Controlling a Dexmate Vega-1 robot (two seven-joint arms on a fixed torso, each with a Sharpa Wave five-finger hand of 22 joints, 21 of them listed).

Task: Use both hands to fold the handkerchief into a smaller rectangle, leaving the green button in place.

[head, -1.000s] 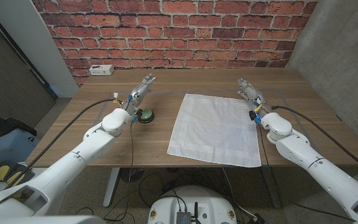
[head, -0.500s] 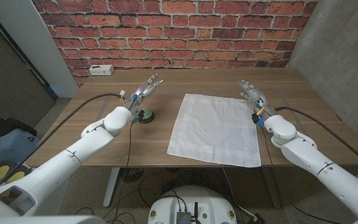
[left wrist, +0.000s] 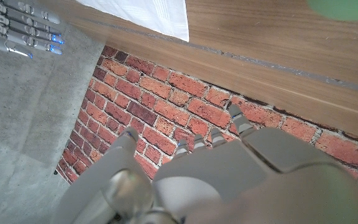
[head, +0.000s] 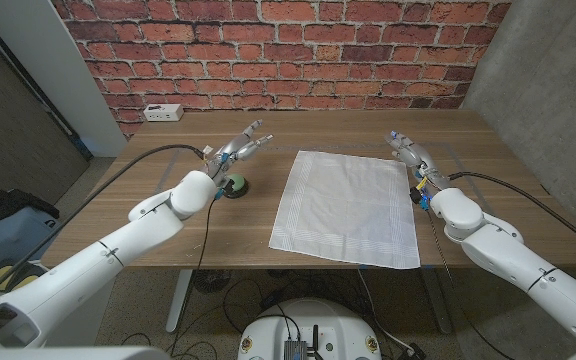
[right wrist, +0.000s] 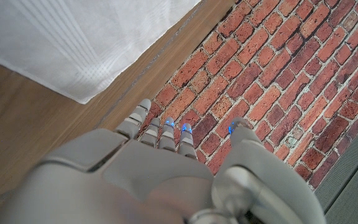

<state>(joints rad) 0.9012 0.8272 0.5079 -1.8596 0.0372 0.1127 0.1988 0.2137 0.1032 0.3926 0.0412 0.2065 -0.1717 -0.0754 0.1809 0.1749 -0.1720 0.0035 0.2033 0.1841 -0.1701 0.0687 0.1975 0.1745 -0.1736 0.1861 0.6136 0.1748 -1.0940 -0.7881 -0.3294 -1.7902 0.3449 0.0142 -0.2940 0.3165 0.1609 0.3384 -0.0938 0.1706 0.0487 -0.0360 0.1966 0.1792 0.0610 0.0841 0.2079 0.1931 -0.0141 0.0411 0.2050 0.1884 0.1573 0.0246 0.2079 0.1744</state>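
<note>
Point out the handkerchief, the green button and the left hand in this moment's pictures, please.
handkerchief (head: pixel 348 207): head view, middle of the flat white cloth.
green button (head: pixel 235 184): head view, its green top beside the left arm.
left hand (head: pixel 240 148): head view, middle of the hand, raised beyond the button.

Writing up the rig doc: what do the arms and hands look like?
Both arms are glossy white rounded shells with a black cable running along each. The left hand and right hand are grey metallic with slim fingers. The right wrist view shows blue lights on the right hand's fingertips. Small coloured connectors sit at both wrists.
</note>
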